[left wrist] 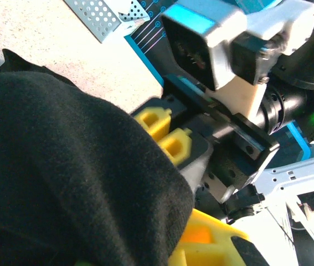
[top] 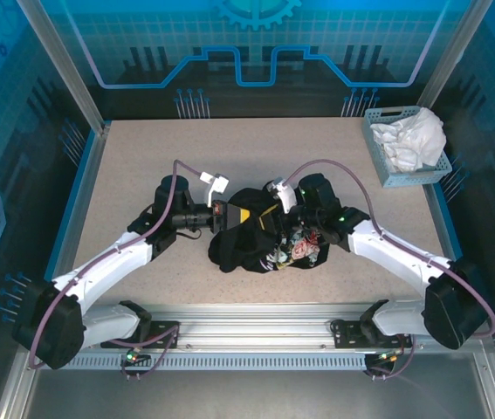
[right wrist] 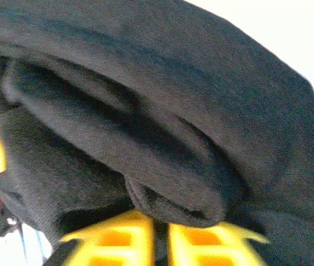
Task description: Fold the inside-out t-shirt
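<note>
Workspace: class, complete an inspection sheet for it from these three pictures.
Surface: speckled beige table.
Job's things: black t-shirt bunched at centre, red-and-white print showing.
Clutter: blue basket in the far right corner, holding white cloth.
Claws: left claw and right claw both shut on the shirt.
Cables: purple cable looping over each arm.
Surroundings: blue patterned walls; metal rail at near edge.

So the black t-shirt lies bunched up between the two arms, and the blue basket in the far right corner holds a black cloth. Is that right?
Not quite: the cloth in the blue basket is white, not black, as the top external view shows. The black t-shirt does lie bunched up between the left arm and the right arm.
</note>
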